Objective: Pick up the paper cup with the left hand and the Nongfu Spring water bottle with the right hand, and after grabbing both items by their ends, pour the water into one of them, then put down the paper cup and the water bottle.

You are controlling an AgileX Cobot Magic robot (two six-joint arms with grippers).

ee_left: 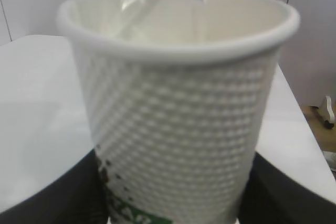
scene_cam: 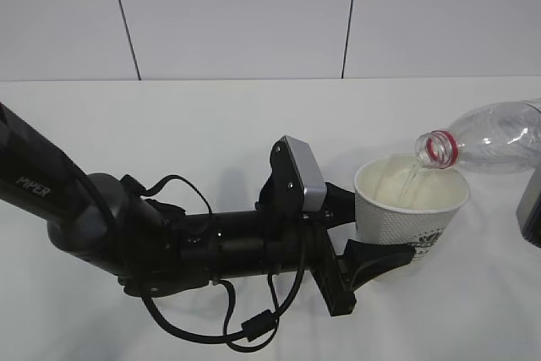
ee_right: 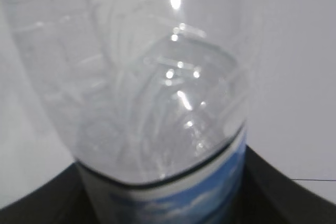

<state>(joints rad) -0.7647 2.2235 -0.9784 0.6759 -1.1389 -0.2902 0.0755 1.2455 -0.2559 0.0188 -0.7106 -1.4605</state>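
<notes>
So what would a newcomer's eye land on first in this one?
Probably the pour itself: at the right of the exterior view, the tilted water bottle sends a thin stream from its red-ringed mouth into the paper cup. Next, the big black left arm lying across the white table, its claw gripping the cup's side. The left wrist view is almost filled by the cup's dimpled wall.

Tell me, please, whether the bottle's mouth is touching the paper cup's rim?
Apart. The exterior view shows the water bottle's mouth above the paper cup rim, with a thin stream falling through the gap.
</notes>
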